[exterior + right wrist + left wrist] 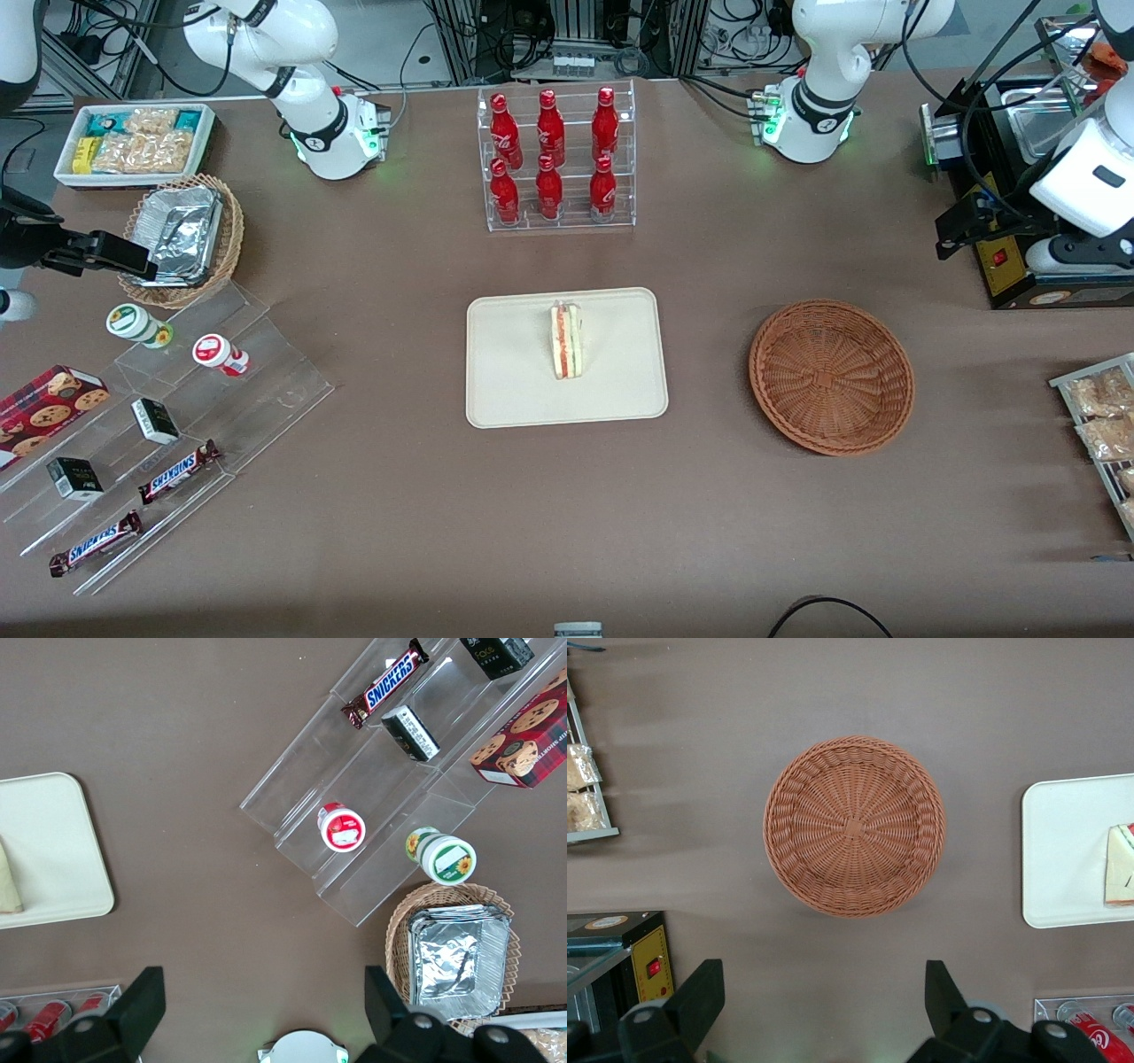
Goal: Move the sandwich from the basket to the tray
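The sandwich (567, 341) lies on the cream tray (514, 381) in the middle of the table, its red and green edge showing. It also shows in the left wrist view (1121, 877) on the tray (1063, 850). The reddish-brown basket (772, 354) is empty and stands beside the tray, toward the working arm's end. My gripper (961, 229) hangs high above the table, farther from the front camera than the basket, next to a black machine. In the left wrist view the gripper (824, 979) is wide open and empty.
A clear rack of red bottles (556, 159) stands farther back than the tray. A black machine (1019, 257) and packet trays (1099, 416) are at the working arm's end. A foil-tray basket (182, 239), a snack bin (133, 142) and an acrylic stand (177, 416) are at the parked arm's end.
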`<action>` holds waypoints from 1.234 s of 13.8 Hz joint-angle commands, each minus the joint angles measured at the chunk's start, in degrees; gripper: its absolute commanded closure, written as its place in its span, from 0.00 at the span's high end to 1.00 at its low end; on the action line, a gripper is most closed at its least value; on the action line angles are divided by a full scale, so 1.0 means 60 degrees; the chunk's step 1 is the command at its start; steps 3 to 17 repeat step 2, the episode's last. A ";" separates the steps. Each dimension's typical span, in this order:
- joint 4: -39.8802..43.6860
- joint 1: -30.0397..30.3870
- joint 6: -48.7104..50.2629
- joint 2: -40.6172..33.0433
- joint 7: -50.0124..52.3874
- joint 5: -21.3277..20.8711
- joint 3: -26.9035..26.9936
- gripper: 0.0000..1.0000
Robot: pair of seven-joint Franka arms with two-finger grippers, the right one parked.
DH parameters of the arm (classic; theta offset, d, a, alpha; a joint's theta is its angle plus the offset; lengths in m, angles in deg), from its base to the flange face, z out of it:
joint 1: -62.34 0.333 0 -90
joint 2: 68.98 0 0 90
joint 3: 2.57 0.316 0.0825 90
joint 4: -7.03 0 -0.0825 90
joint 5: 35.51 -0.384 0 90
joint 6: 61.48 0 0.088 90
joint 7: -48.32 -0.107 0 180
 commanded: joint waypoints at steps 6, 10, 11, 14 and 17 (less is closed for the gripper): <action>-0.0163 0.0096 0.0021 -0.0116 0.0045 -0.0035 -0.0101 1.00; -0.0163 0.0096 0.0021 -0.0116 0.0045 -0.0035 -0.0101 1.00; -0.0163 0.0096 0.0021 -0.0116 0.0045 -0.0035 -0.0101 1.00; -0.0163 0.0096 0.0021 -0.0116 0.0045 -0.0035 -0.0101 1.00; -0.0163 0.0096 0.0021 -0.0116 0.0045 -0.0035 -0.0101 1.00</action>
